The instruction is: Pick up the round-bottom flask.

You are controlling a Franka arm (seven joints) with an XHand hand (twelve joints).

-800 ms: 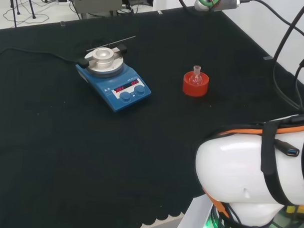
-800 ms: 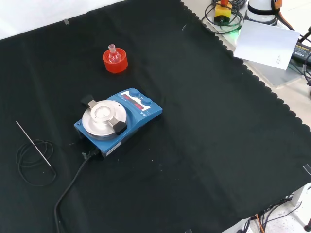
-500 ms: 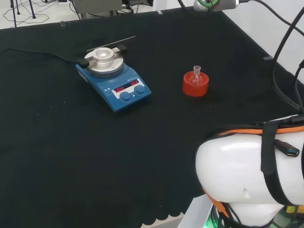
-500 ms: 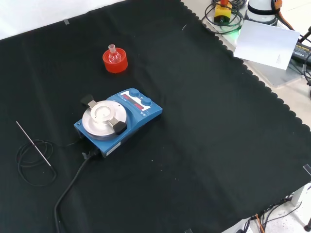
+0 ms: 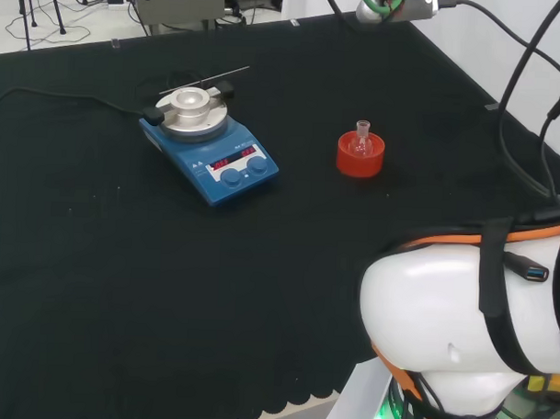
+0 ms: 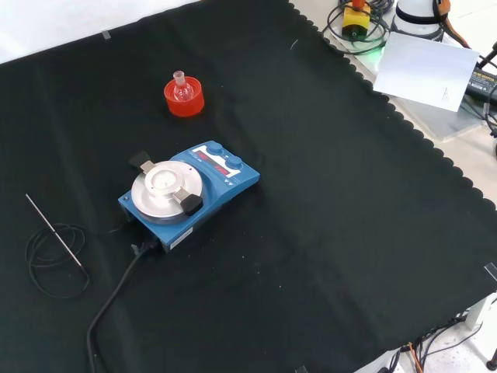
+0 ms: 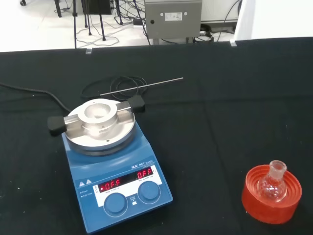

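Note:
A small clear round-bottom flask (image 5: 362, 140) stands upright, neck up, in a red ribbed ring stand (image 5: 359, 163) on the black cloth, right of centre in the head view. In the front view the flask (image 6: 181, 88) and its stand (image 6: 185, 102) sit towards the far left part of the cloth. The wrist view takes in the flask (image 7: 273, 183) in its stand (image 7: 272, 203) from a distance, with nothing touching it.
A blue hotplate stirrer (image 5: 211, 141) with a round metal top stands left of the flask in the head view, its black cable trailing away. A thin metal rod (image 6: 54, 230) and a coiled wire lie beyond it. The arm's white link (image 5: 460, 326) bulks at the head view's lower right.
The cables at the head view's upper right have shifted slightly. The flask, stand and stirrer have not moved.

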